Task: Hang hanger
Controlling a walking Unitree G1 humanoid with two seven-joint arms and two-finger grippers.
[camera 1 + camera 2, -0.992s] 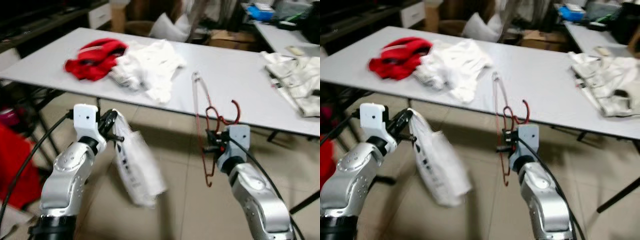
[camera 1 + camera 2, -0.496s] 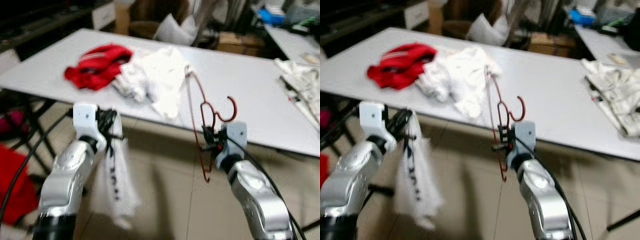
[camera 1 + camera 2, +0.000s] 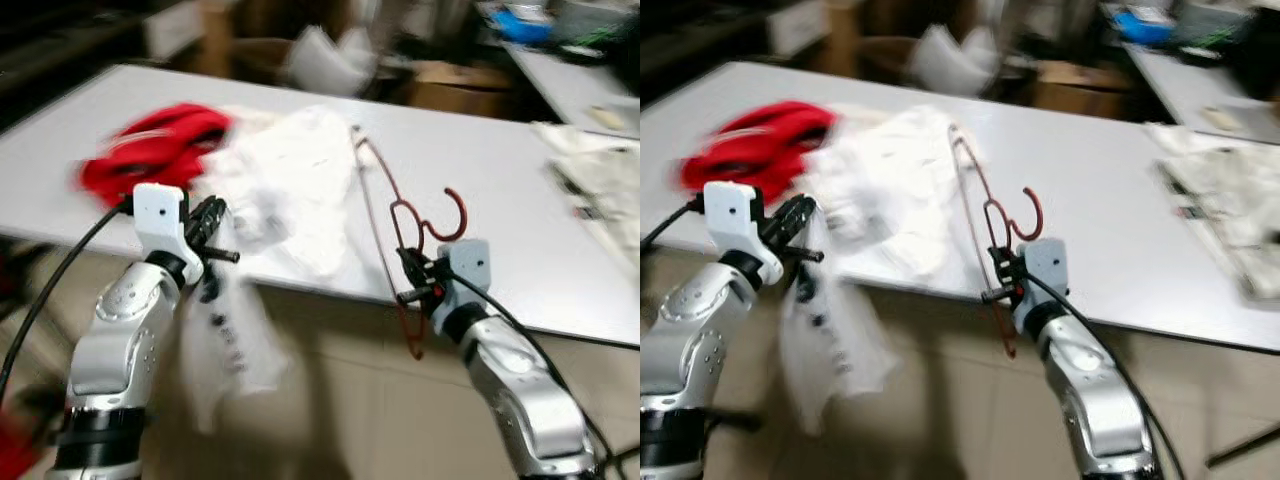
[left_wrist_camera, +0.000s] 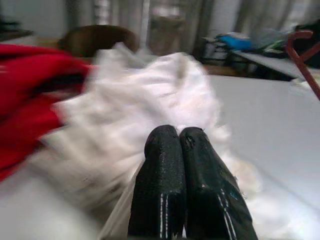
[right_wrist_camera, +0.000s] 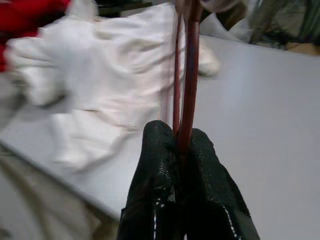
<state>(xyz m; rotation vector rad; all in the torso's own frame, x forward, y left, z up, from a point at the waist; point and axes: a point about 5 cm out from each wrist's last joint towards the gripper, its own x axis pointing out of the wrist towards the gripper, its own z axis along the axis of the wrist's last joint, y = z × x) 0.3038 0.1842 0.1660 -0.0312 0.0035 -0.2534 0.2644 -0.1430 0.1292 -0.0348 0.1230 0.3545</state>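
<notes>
Red hanger (image 3: 400, 225) is clamped upright in right gripper (image 3: 412, 285) at the white table (image 3: 500, 180) edge; a white garment (image 3: 225, 340) is gripped by left gripper (image 3: 208, 222).

The hanger (image 3: 395, 225) is dark red wire. The garment (image 3: 225, 340) hanging at the left is white with small dark markings. On the pale grey counter (image 3: 500, 170) lie a bright red garment (image 3: 150, 150) at the far left and a white garment (image 3: 300, 185) beside it. Both arms are silver with black fingers (image 4: 165, 195). The floor (image 3: 340, 420) is beige tile. A bright blue object (image 3: 520, 22) sits far right.
</notes>
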